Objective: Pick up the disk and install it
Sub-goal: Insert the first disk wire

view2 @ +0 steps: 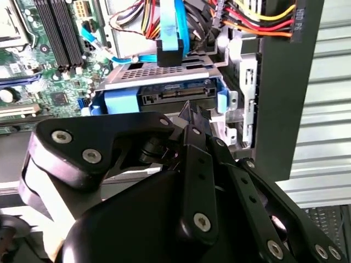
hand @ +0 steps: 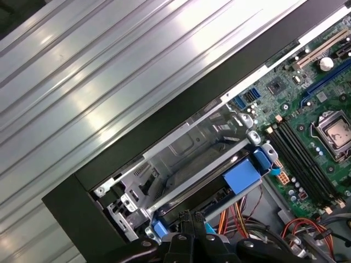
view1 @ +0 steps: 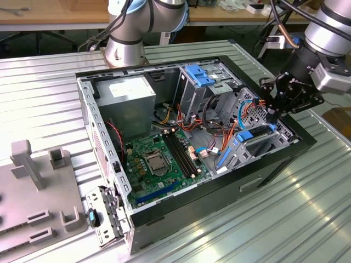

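In the exterior view my pincer [view1: 270, 109] hung over the front corner of the open computer case [view1: 104, 142], at the exterior view's right. It was just above the disk [view1: 253, 137], which stood on edge in the lower bay with its blue rails showing.

In the second wrist view the fingertips [view2: 189, 112] were pressed together with nothing between them, right at the disk's connector edge. Whether they touched it I could not tell. A blue cable [view2: 167, 27] ran down close behind.

In the first wrist view the disk [hand: 205, 198] sat under a metal crossbar [hand: 203, 167], its blue tab [hand: 241, 178] toward the motherboard [hand: 307, 104].

I judged the disk dense, stiff and smooth-faced, and unforgiving of knocks. The plastic rails along its sides looked the safest hold, not the connector.
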You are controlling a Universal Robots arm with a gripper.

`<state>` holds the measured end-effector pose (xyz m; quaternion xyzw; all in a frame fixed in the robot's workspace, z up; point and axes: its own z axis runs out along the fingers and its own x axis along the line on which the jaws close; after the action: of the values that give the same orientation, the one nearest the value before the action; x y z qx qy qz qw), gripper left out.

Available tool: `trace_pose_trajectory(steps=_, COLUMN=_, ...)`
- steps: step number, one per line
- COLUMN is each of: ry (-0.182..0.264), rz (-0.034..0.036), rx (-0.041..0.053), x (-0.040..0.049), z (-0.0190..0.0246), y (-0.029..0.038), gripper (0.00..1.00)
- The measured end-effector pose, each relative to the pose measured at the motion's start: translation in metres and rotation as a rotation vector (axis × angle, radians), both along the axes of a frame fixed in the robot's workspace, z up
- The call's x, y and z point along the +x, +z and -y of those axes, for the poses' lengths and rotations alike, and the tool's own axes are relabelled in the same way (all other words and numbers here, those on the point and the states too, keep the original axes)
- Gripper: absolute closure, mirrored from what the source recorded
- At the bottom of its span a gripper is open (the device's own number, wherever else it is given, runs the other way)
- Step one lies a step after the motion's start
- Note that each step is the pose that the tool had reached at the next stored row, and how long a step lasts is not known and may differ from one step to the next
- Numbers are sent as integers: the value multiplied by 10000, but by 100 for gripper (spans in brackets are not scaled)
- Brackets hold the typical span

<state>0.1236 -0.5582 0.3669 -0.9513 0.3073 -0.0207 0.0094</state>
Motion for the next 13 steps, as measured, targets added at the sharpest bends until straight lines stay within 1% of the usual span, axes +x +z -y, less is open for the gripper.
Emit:
trace_pose_trajectory(steps=5, ry=249, rz=74, rx=1, x=44, z=-9, y=-1, gripper=89)
trace_pose_trajectory(steps=7, ry=287, rz=93, rx=0, x=80, z=-26, y=0, gripper=89)
trace_pose_trajectory(steps=11, ry=375, rz=110, rx=0, x=116, z=-90, y=0, gripper=89)
trace_pose_trajectory(steps=12, ry=394, rz=114, rx=1, x=123, z=-126, y=-1, gripper=89)
trace_pose_trajectory(steps=13, ry=404, rz=116, rx=0, x=127, z=-146, y=0, gripper=89)
